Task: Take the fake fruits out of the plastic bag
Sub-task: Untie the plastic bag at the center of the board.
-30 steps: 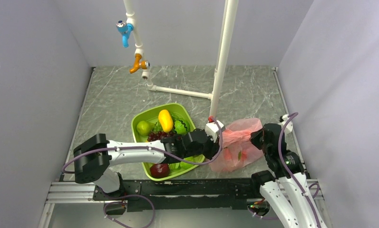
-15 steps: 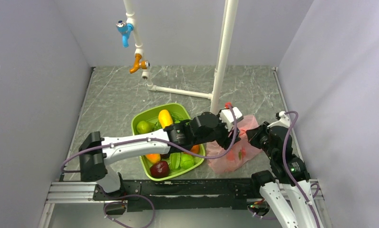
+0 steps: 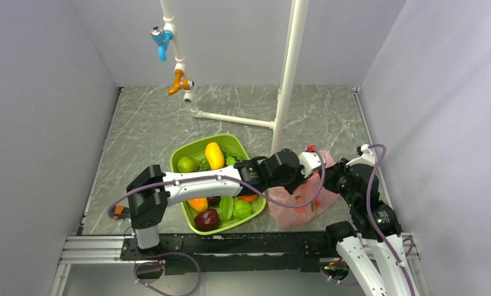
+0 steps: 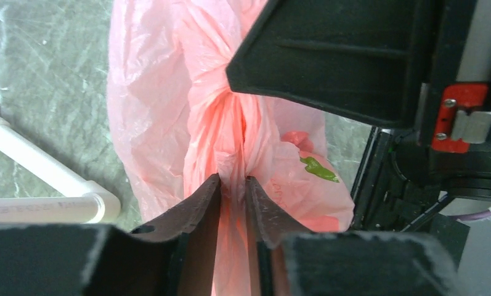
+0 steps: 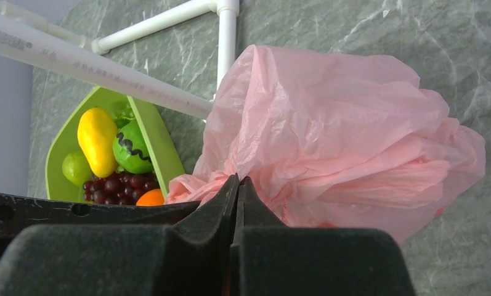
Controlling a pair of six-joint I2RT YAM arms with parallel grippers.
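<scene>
The pink plastic bag lies right of the green tray, bunched up between both grippers. My left gripper reaches across the tray and is shut on a gathered fold of the bag; the film runs between its fingers. My right gripper is shut on the bag's edge, its jaws pressed together at the film. In the left wrist view the bag necks into the right gripper's black body. The fake fruits lie openly in the tray; only a print shows on the bag.
The green tray holds a yellow mango, grapes, an orange, green fruits and a dark maroon apple. A white pipe frame stands just behind the bag, its foot bar on the marble floor.
My left arm has moved slightly right and up over the bag, and the bag has been drawn up and bunched narrower. The right gripper has shifted slightly back.
</scene>
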